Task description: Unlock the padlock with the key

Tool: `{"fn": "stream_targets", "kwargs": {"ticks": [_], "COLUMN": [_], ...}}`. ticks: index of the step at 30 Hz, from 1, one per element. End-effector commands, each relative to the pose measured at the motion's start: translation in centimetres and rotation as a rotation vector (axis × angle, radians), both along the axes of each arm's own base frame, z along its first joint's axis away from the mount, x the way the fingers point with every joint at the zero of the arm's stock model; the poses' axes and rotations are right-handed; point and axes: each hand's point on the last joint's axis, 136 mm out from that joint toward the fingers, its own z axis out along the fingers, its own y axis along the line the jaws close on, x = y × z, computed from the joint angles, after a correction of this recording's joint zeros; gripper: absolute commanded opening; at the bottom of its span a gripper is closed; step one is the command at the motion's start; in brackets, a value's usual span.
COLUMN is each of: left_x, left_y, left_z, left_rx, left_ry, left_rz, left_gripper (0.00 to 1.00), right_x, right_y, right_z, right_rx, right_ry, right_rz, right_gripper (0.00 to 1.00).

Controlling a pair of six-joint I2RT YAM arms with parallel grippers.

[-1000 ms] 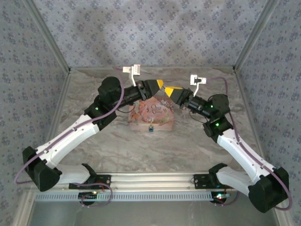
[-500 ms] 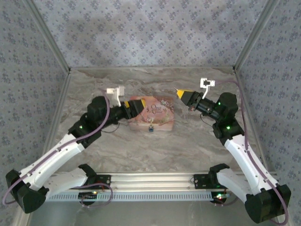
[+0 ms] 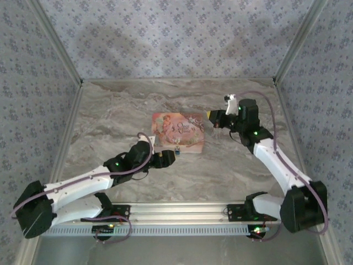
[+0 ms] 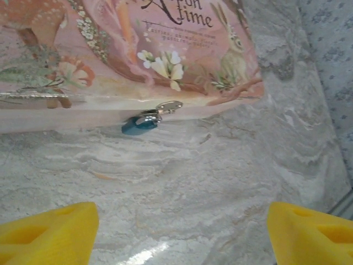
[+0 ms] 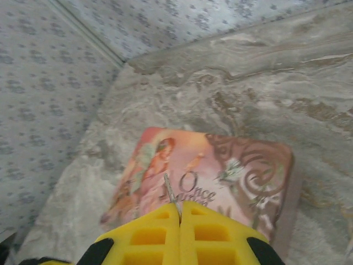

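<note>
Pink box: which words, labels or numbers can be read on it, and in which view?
"Once": on the pink box lid, right wrist view.
"pon" / "time": same lid, left wrist view; the first word is cut off by the frame edge.
Small line under "time": too blurred to read.
Top view: lid lettering too small to read.

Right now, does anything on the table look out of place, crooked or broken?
Nothing stands out. The pink box lies flat, the padlock sits at its front edge, and the right end effector pinches the thin key.
</note>
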Motion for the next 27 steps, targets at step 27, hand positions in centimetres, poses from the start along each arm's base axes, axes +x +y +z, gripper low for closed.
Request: {"fn": "stream_targets", "kwargs": {"ticks": [27], "left_x": [8.1], "left_y": [0.2], "left_z": [-0.6], "left_rx": [0.018], "left_ry": [-0.126], "left_rz": [0.084], "left_gripper": [0.89], "right_x": [13.4], "right_y": [4.1], "right_z": [-11.4], "right_rx": [-0.257], "right_ry": [0.122], "right_rz": [-0.014], "right_gripper": [0.00]}}
